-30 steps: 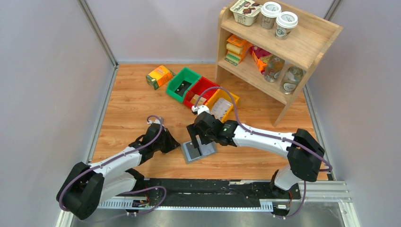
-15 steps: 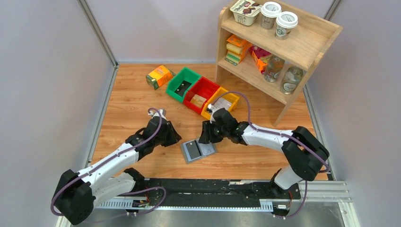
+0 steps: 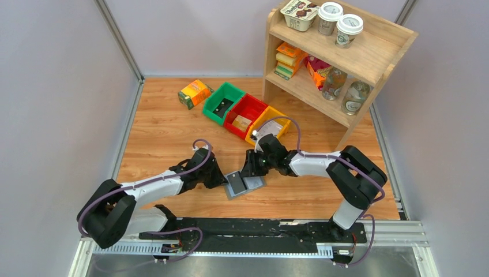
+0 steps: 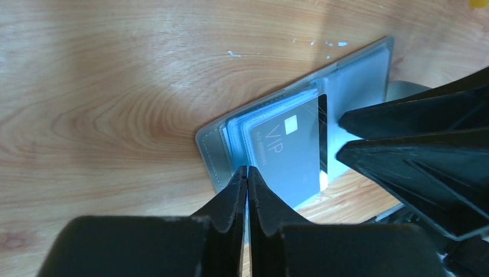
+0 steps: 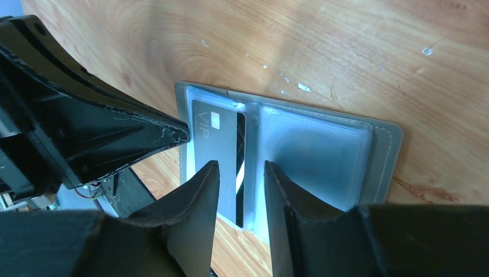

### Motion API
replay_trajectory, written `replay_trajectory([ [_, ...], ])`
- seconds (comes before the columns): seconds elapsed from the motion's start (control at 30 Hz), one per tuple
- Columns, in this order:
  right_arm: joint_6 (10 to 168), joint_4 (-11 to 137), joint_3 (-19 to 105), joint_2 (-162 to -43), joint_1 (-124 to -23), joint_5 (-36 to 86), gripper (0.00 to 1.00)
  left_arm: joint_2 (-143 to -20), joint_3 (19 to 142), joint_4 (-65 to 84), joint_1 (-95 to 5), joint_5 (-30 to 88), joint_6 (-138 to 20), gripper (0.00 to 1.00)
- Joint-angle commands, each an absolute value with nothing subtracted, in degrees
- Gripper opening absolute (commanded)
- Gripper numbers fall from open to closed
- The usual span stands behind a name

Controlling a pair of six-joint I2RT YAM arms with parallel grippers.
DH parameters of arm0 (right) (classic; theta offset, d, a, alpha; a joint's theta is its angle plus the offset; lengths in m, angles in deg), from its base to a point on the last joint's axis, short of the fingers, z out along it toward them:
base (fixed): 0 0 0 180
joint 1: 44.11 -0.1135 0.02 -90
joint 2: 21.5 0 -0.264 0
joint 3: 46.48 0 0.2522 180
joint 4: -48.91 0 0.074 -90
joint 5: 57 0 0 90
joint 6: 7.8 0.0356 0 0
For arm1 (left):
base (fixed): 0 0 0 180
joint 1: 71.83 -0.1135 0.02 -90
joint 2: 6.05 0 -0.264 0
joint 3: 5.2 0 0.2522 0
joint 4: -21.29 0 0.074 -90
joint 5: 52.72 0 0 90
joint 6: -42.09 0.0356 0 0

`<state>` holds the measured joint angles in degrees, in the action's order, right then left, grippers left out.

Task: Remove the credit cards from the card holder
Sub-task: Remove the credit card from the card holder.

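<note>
The grey card holder [image 3: 254, 183] lies open on the wooden table, its blue-grey inside and clear pockets up [image 5: 323, 150] [image 4: 360, 86]. One credit card [image 5: 216, 138], grey with "VIP", a chip and a black stripe, sits in the left half [image 4: 288, 153] [image 3: 235, 184]. My left gripper [image 4: 247, 168] is at the holder's left edge [image 3: 224, 180], shut, with a thin blue sliver of pocket between the fingers. My right gripper [image 5: 242, 167] hovers low over the holder's far side [image 3: 251, 168]. Its jaws are partly open, straddling the card's striped edge without closing on it.
Green [image 3: 224, 103], red [image 3: 245, 112] and yellow [image 3: 271, 122] bins stand in a row behind the holder. An orange-green carton [image 3: 195, 93] lies to their left. A wooden shelf [image 3: 369, 55] with cups, packets and bottles fills the back right. Walls close in both sides.
My left gripper slid right to the holder's edge, opening briefly and shutting again. My right gripper came down over the holder's far side and narrowed its jaws.
</note>
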<state>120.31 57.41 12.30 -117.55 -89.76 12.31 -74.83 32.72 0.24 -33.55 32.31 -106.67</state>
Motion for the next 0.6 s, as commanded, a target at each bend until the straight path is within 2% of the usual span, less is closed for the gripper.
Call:
replay_trajectory([
  [0.0,121.23,53.7,11.84,-120.02,-89.02,9.89,0.37,-76.97,30.98,6.64,-33.25,30.16,-109.86,0.07],
  [0.3,122.37,49.67,10.62,-121.61,-87.71,5.84,0.28,-78.21,29.48,7.26,-33.25,31.03,-111.71,0.03],
  [0.57,123.51,41.85,6.92,-119.94,-86.03,0.39,0.25,-77.77,29.74,6.3,-33.25,31.83,-111.71,0.03],
])
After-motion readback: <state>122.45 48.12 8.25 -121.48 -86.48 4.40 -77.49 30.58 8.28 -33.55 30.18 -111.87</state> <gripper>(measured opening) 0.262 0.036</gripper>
